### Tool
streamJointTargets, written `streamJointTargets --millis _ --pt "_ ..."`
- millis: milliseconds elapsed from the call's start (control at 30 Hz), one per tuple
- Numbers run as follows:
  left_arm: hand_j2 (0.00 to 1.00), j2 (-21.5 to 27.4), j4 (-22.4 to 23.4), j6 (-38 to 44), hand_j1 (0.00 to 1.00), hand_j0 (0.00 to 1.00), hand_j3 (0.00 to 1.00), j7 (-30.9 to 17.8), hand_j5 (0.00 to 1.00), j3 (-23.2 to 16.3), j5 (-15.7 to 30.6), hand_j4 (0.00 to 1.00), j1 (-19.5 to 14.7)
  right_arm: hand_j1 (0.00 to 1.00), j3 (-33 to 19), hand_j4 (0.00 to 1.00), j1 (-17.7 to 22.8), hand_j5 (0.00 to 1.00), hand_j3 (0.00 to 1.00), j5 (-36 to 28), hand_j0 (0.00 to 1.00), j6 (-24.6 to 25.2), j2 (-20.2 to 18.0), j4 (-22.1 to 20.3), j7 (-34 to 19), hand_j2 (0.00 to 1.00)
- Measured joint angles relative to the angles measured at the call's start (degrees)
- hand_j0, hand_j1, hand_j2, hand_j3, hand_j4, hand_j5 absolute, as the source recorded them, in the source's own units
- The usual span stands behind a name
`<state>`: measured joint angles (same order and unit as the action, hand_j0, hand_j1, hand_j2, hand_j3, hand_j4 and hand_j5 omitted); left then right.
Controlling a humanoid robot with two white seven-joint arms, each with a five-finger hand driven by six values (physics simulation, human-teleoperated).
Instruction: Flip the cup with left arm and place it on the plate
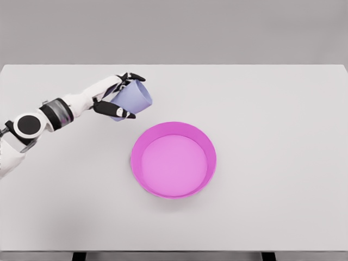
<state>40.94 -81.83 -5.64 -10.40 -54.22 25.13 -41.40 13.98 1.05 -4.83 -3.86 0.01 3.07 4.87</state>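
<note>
The left hand (118, 98) is wrapped around the lavender cup (132, 98), its dark fingers (132, 76) curled over the top of the wall and the thumb pressing from below, so the cup is gripped and carried clear of the white tabletop (272, 136). The hand and cup sit over the table's left half, nearer the far edge than the near one. The cup is tilted, lying roughly on its side; which end is the mouth I cannot tell. The magenta plate (137, 141), a shallow round dish with a raised rim, rests near the middle of the tabletop, nothing in it, just toward the near edge and right of the cup. Judging from this, the flip is under way: next comes finishing the wrist turn until the cup stands upright, then carrying it over the rim and lowering it onto the plate's floor. The right arm is out of sight.
</note>
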Motion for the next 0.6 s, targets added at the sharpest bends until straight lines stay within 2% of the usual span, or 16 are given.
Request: streamJointTargets --millis 100,233,433,600 --pt "0.6 -0.1 -2.1 -6.3 0.6 0.6 0.6 0.5 0.6 1.3 0.2 0.6 2.8 1.0 0.0 1.0 0.0 1.0 1.0 0.0 1.0 0.0 0.0 0.0 0.0 1.0" --pt "0.57 -0.1 -4.6 -14.0 0.57 0.57 0.57 0.7 0.57 2.3 0.2 0.57 4.0 1.0 0.0 1.0 0.0 1.0 1.0 0.0 1.0 0.0 0.0 0.0 0.0 1.0" --pt "0.54 -0.5 -8.9 -24.5 0.54 0.54 0.54 2.7 0.54 2.9 0.0 0.54 7.9 1.0 0.0 1.0 0.0 1.0 1.0 0.0 1.0 0.0 0.0 0.0 0.0 1.0" --pt "0.51 -1.7 -11.9 -28.4 0.51 0.51 0.51 3.1 0.51 5.0 -0.1 0.51 11.4 1.0 0.0 1.0 0.0 1.0 1.0 0.0 1.0 0.0 0.0 0.0 0.0 1.0"
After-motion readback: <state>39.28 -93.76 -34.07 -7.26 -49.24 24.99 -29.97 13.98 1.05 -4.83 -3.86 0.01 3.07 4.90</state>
